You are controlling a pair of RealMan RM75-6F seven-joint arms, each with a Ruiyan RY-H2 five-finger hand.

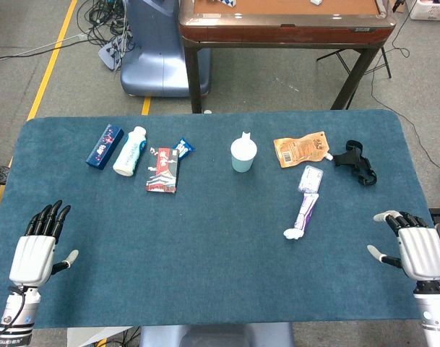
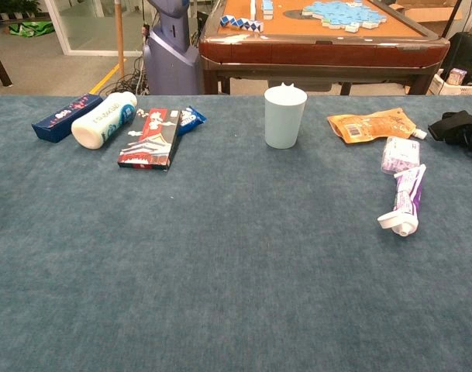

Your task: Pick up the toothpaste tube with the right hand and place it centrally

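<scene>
Since the toothpaste tube [image 1: 306, 207] has not yet been grasped, the step in hand is judged to be the reach. The tube lies flat on the blue table mat [image 1: 205, 275] toward the right side, with its white cap [image 1: 292, 233] at the near end and its flat crimped tail pointing far, toward the orange pouch [image 1: 300, 150]. A small clear packet [image 1: 311, 178] lies at the tail end; whether it touches or overlaps the tube cannot be told from either view.

The right hand [image 1: 415, 246] hovers at the near right edge of the mat, well apart from the tube, with nothing held. Its fingers are seen partly curled and slightly apart, the thumb stuck out toward the left. The left hand [image 1: 39, 242] hovers at the near left edge, fingers straight and slightly fanned, also empty; it is not required for this step.

The right hand should be brought leftward and farther out until it is above the tube's middle. The grasp should be made across the narrow width, thumb on one long side and fingers on the other, so that the soft body is pinched and not rolled. The cap end, probably firmer, may be favoured. The black strap [image 1: 355, 163], lying far right of the tube, should be avoided on approach, and the packet should not be swept along. The open stretch of mat near the white cup [image 1: 243, 154] is then judged a suitable central target.
</scene>
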